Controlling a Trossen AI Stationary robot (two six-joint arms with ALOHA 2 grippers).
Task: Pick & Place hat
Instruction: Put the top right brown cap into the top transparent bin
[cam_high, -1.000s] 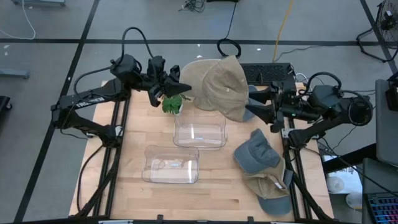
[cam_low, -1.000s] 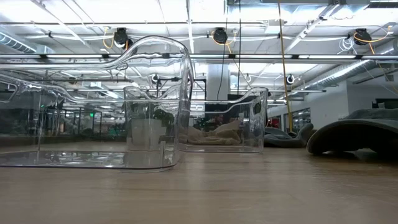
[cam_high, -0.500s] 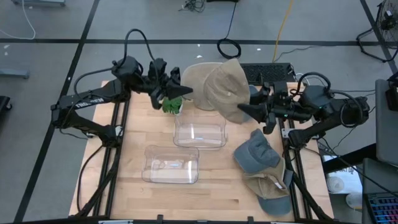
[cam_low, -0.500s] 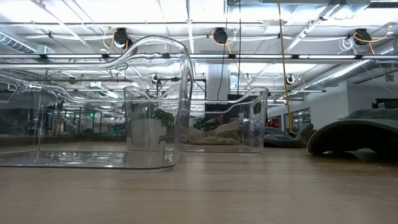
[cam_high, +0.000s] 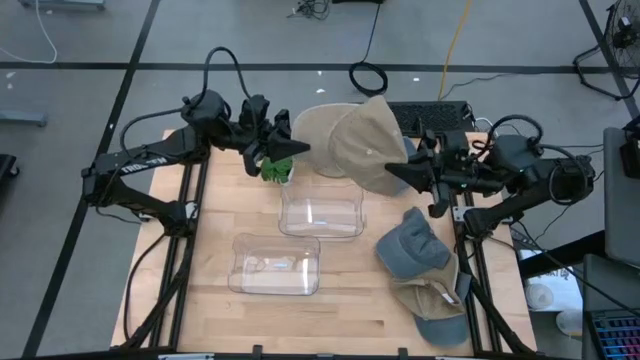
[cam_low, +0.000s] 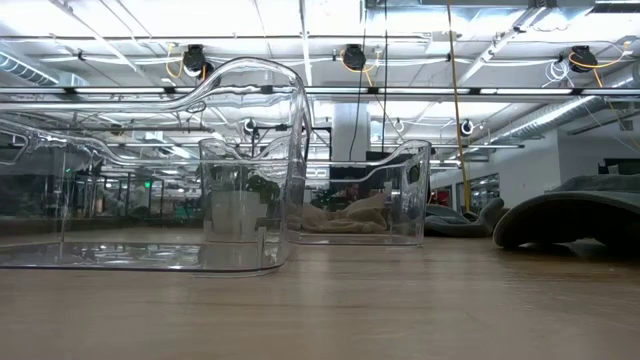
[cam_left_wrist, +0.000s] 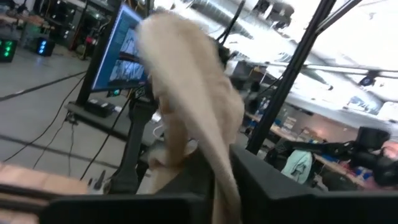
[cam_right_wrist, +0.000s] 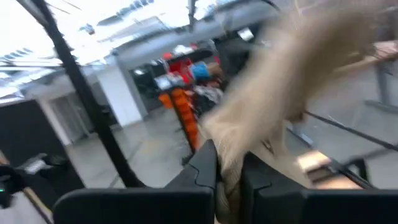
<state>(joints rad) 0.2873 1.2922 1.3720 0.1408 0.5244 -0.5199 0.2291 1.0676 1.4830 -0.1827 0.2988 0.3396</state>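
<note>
There is white lettering along the left arm (cam_high: 140, 165), too small to read from above. The tan hat (cam_high: 355, 143) hangs above the far edge of the wooden counter (cam_high: 210, 250), stretched between both arms. The left end effector (cam_high: 290, 145) pinches its brim edge with fingers nearly together, and the right end effector (cam_high: 392, 175) has clamped tight on the opposite edge.

From overhead the cap looks like soft, rumpled cloth with a domed crown. Only the wrist views show the grip close up: tan fabric draped over the left fingers (cam_left_wrist: 261, 180), and a bunched fold squeezed between the right fingers (cam_right_wrist: 202, 165).

Two clear plastic bins (cam_high: 322, 212) (cam_high: 275, 264), rectangular with rounded corners, sit mid-counter. In the low view they are glossy, see-through walls (cam_low: 250, 170). A blue-grey cap (cam_high: 412, 245) lies over another tan cap (cam_high: 432, 300) near the right edge. Something small and green (cam_high: 277, 170) sits just under the left end effector.
</note>
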